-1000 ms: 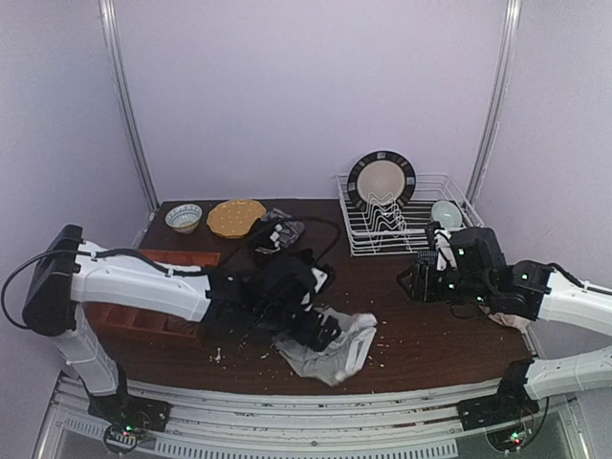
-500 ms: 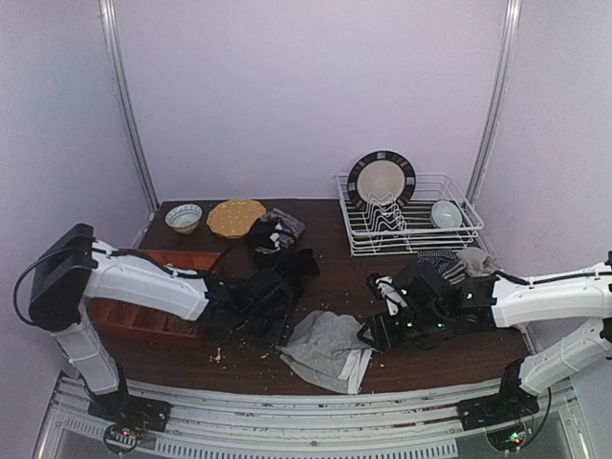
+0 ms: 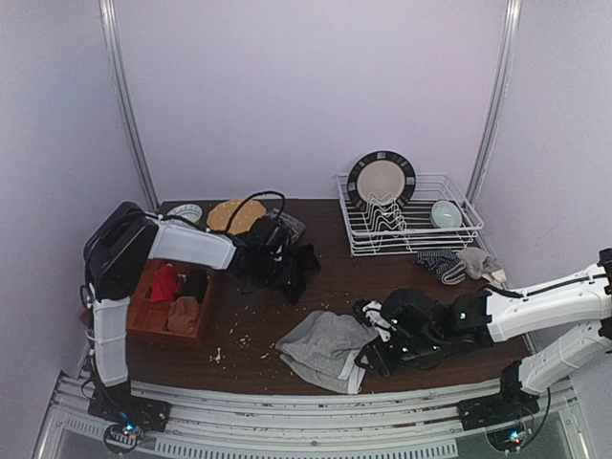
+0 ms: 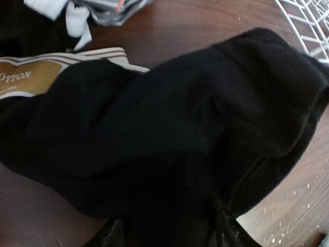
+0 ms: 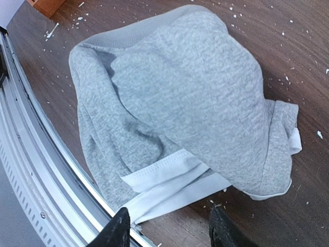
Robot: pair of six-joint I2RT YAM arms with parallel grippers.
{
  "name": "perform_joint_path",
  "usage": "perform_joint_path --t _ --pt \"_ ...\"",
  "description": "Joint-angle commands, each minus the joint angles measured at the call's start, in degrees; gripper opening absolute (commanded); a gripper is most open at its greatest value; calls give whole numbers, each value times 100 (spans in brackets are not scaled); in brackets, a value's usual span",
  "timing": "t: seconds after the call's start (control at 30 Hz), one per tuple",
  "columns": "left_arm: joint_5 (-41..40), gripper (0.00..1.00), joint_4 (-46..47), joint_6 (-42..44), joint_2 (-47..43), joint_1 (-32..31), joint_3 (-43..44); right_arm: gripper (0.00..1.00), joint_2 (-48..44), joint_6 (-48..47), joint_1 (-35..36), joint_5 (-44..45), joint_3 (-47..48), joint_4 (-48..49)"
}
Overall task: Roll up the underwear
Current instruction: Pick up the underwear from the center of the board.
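Right pincer [image 5: 168,232] of mine stands wide, its two fingertips [image 5: 119,229] low over the white waistband at the near edge of the grey underwear [image 5: 180,87], touching nothing that I can see. My left pincer [image 4: 167,234] is buried in the black underwear [image 4: 169,144], and I cannot tell whether it grips that cloth or only rests in it. All of this sits on the brown table [image 3: 249,325], which is sprinkled with pale crumbs. At the back right stands the white wire dish rack [image 3: 459,234], with a dark-rimmed plate [image 3: 382,180] upright in it. At the left lies the wooden tray [image 3: 143,320], with a tan-brown bundle [image 3: 182,314] in its near part. The grey garment lies crumpled near the front edge, the black one farther back and left, well apart from it. A striped sock [image 3: 438,260] lies just in front of the rack.
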Motion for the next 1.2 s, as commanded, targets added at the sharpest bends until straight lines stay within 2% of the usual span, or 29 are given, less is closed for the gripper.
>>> perform_joint_path --t 0.0,0.17,0.27,0.33,0.43,0.53,0.57,0.7,0.77,0.8,0.87,0.97,1.17 --pt "152 55 -169 337 214 362 335 51 -136 69 82 -37 -305 -127" --pt "85 55 -505 359 -188 352 19 51 226 189 306 -12 -306 -119" --pt "-27 54 -523 180 -610 355 -699 51 475 207 528 169 -167 -82" --pt "-24 54 -305 50 -1194 330 -1290 51 664 264 692 323 -39 -88" --pt "-259 62 -350 30 -2078 70 -1778 52 987 383 863 472 140 -88" --pt "-791 72 -807 196 -2715 -584 -1776 50 1376 571 1034 790 318 -301" --pt "-1025 75 -995 219 -2858 -840 -1701 44 1484 702 1072 906 361 -386" --pt "-1701 78 -1403 205 -3253 -1659 -1655 10 1585 1242 1104 1363 246 -565" --pt "-1819 78 -1340 258 -3417 -1975 -1784 0 1431 1509 1093 1573 93 -616" --pt "-1813 77 -1229 408 -3481 -2151 -1858 0 1298 1619 1088 1704 37 -695" --pt "-1751 77 -824 824 -3527 -2498 -2007 0 930 1837 1054 2069 -71 -937" --pt "-959 76 -350 1406 -3221 -2760 -1955 0 294 2009 978 2433 -290 -1191" --pt "2 76 -13 2532 -1966 -3295 -988 0 -181 2029 881 2331 -483 -1193"
